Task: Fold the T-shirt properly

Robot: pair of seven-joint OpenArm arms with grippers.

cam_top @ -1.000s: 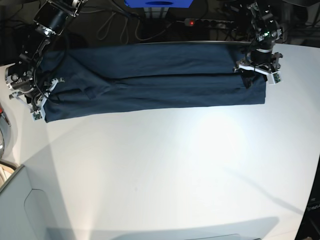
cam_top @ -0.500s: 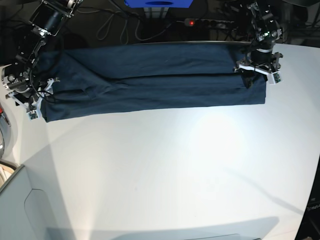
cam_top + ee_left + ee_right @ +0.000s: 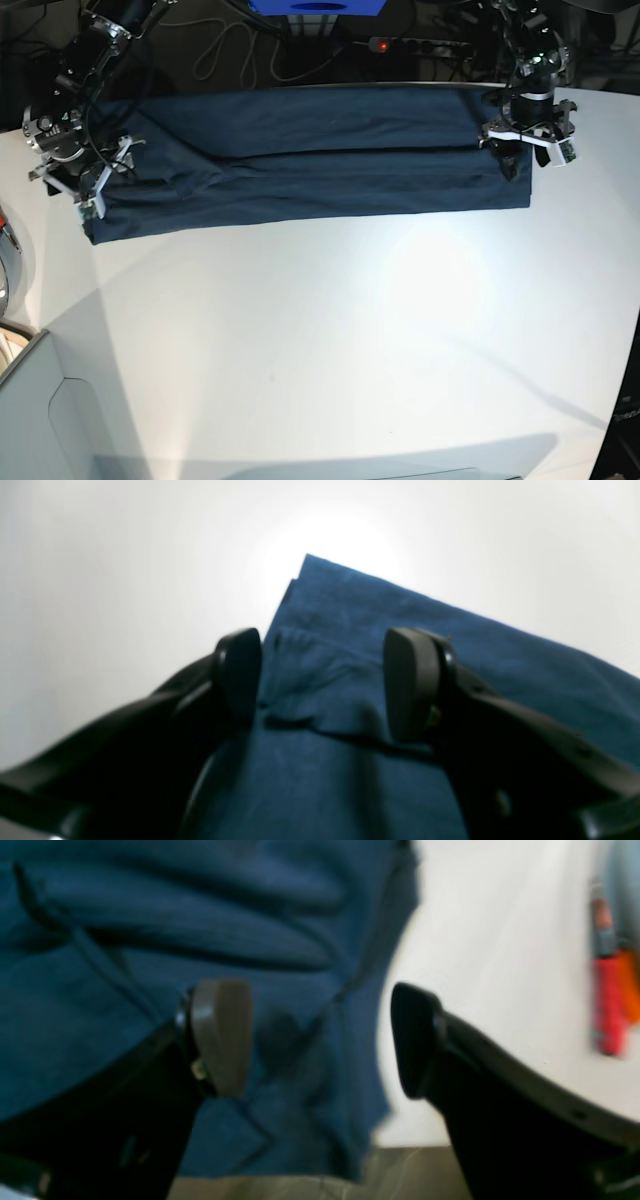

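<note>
at the far left corner of the white surface point(image 3: 330, 350), the right tool point(image 3: 88, 175) hangs over the left end of the t-shirt point(image 3: 300, 170), its two fingers well apart with nothing between them. in the right wrist view the right tool point(image 3: 320, 1040) shows one grey pad point(image 3: 220, 1035) above the bunched navy cloth and one dark finger point(image 3: 415, 1040) above bare white surface just past the cloth's edge; the t-shirt point(image 3: 175, 940) there lies in soft ridges, and whether the pads touch it cannot be told. a blurred red object point(image 3: 610, 990) stands at the right side of that view, on the white surface.

the t-shirt lies flat as a long, narrow band along the far edge of the surface, folded lengthwise so that layered edges run along its middle. its left end is rumpled with a diagonal crease, its right end squared off near the far right corner. the near half of the surface is bare and brightly lit.

at the right end, the left tool point(image 3: 528, 147) sits over the corner of the band with its fingers spread apart, gripping nothing. in the left wrist view the left tool point(image 3: 322, 680) has its dark pads point(image 3: 240, 675) wide apart, one just past the cloth's edge and one above the t-shirt point(image 3: 400, 645), where a folded layer ends in a wrinkled hem between them and the cloth's corner points toward the glare on the surface point(image 3: 125, 580).

behind the far edge, a power strip point(image 3: 410, 45) with a red light and a blue object point(image 3: 318, 7) lie in the dark background.
</note>
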